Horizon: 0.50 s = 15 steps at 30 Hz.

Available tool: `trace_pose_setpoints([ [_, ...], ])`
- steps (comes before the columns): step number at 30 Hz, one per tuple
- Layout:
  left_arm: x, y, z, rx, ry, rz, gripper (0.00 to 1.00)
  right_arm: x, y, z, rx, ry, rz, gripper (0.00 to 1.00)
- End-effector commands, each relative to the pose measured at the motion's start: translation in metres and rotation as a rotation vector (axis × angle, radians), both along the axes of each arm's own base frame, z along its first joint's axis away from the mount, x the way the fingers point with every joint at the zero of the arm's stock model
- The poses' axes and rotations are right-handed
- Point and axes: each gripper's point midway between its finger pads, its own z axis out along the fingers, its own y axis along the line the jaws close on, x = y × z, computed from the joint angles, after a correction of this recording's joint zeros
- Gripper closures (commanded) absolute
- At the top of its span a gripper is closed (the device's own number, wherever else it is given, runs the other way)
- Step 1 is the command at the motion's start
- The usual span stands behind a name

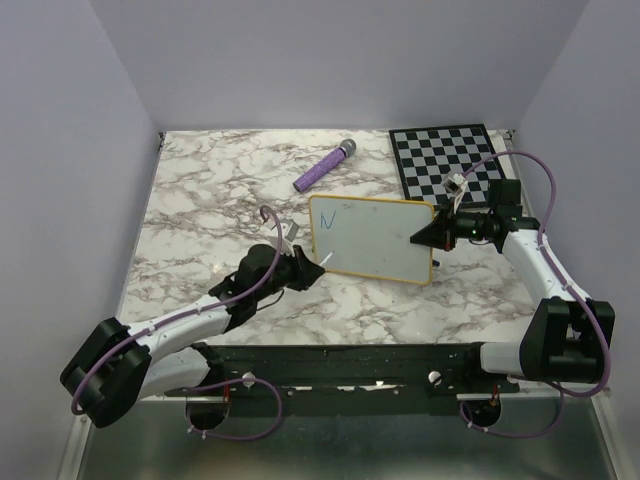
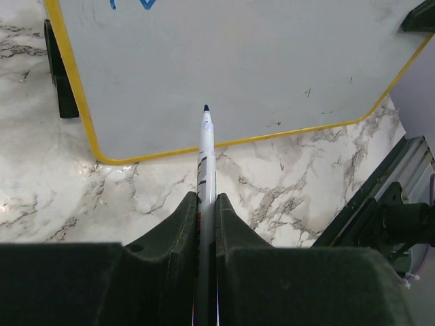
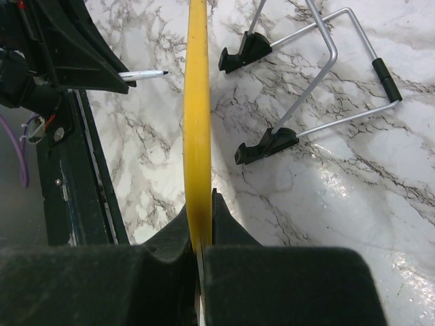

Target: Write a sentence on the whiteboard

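Closed left tool (image 2: 206, 206) grips marker (image 2: 206, 146); right tool (image 3: 199, 207) pinches whiteboard (image 3: 197, 102).

The one blue letter is cut off by the left wrist view's top edge but reads like an N overhead.

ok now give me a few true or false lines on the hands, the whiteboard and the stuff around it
1. The left hand is shut on a marker. True.
2. The right hand is open, clear of the whiteboard. False: it is shut on its yellow frame.
3. The whiteboard carries two full lines of writing. False: only one blue letter, like an N, shows.
4. A purple microphone lies beyond the whiteboard. True.
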Motion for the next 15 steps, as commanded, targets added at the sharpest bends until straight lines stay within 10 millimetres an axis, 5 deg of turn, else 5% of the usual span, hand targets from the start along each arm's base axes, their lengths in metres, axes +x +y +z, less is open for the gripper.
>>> trace_pose_setpoints([
  [1, 0.017, -0.009, 0.02, -0.005, -0.063, 0.022, 1.0, 0.0, -0.001, -0.004, -0.019, -0.004, 0.004, 1.0],
  [15, 0.048, -0.011, 0.036, 0.023, -0.109, 0.114, 1.0, 0.0, -0.001, -0.005, -0.02, -0.002, 0.005, 0.99],
])
